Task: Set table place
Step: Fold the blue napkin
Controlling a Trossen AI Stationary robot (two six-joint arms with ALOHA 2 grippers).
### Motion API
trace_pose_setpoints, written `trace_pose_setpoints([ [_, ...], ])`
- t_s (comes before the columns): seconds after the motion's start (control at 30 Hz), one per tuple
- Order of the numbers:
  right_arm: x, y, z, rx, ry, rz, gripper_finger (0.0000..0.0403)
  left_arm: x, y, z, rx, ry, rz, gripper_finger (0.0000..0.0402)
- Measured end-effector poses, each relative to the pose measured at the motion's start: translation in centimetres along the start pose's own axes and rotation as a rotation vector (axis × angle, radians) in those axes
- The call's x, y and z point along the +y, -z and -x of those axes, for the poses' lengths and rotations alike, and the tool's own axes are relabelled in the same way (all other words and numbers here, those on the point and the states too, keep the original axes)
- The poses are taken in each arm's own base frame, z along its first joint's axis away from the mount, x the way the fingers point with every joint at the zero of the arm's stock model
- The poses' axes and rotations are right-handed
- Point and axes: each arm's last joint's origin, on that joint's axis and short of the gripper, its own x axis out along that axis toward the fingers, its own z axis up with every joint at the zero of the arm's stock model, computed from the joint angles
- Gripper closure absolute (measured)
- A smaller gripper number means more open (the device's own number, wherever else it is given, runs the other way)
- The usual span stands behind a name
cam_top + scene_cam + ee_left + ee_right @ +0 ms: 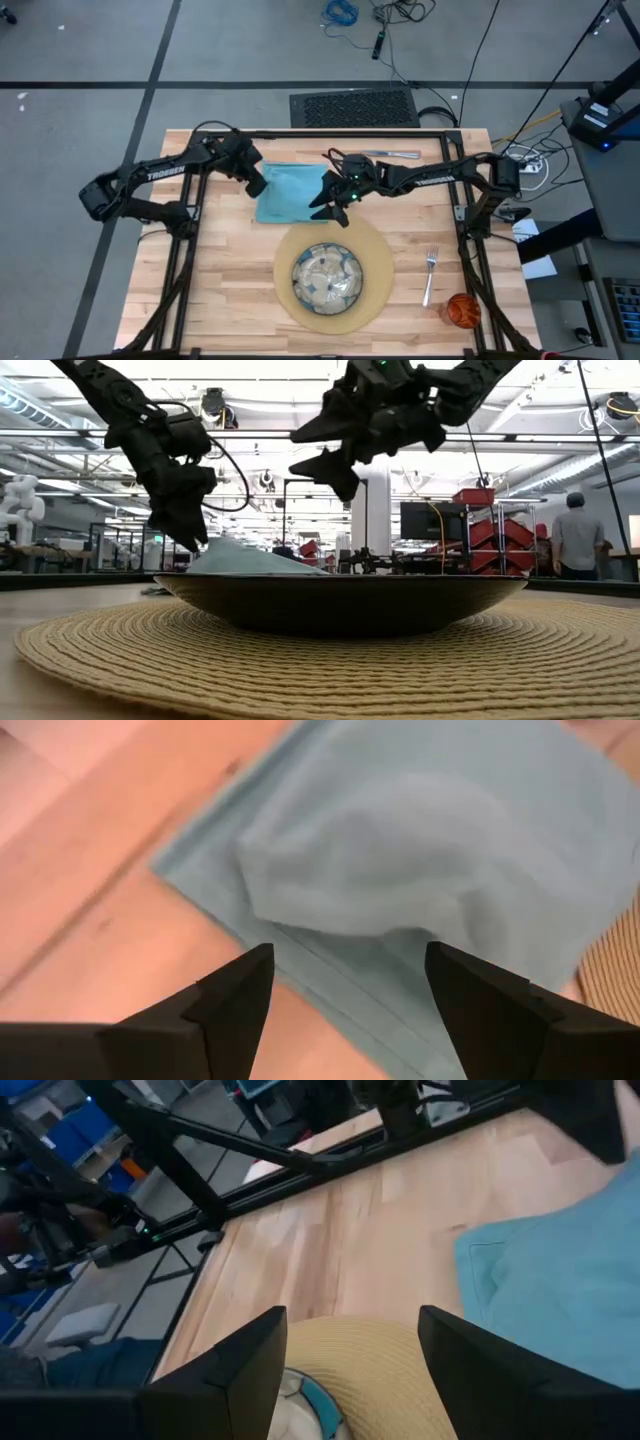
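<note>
A teal napkin [290,190] lies partly folded over itself on the wooden table [225,285], just beyond the round tan placemat [382,255]. A blue-and-white patterned plate [302,268] sits on the placemat. My left gripper [257,187] is open above the napkin's left edge [300,945], with a finger on each side of it and no contact that shows. My right gripper [330,210] is open and empty. It hangs over the placemat's far rim [370,1345], beside the napkin's right part [560,1290]. In the low view both grippers hang above the plate [340,605].
A silver fork [430,272] lies right of the placemat, and an orange cup [462,310] stands at the near right corner. More silver cutlery [395,154] lies by the far edge. A black frame [190,215] borders the table. A person [578,535] stands far off in the room.
</note>
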Motion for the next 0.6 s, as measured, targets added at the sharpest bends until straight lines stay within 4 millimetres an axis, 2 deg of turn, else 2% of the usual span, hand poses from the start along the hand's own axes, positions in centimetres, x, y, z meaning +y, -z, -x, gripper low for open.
trace_pose_setpoints([
  [0.2, -0.8, 0.0, -1.7, 0.04, -0.02, -0.011, 0.0183, 1.0, -0.7, -0.2, -0.061, -0.014, -0.004, 0.0154],
  [0.33, -1.3, -0.3, -2.6, 0.046, -0.033, -0.016, 0.0183, 1.6, -0.4, -1.4, -0.003, -0.003, 0.0, 0.0155],
  [0.43, -0.9, -0.8, -2.9, 0.039, -0.053, -0.004, 0.0183, 1.8, 0.0, -2.3, 0.049, 0.0, -0.007, 0.0155],
  [0.6, -0.2, -0.9, -3.1, 0.067, -0.094, 0.001, 0.0183, 1.9, 0.5, -2.3, 0.106, -0.021, -0.046, 0.0155],
])
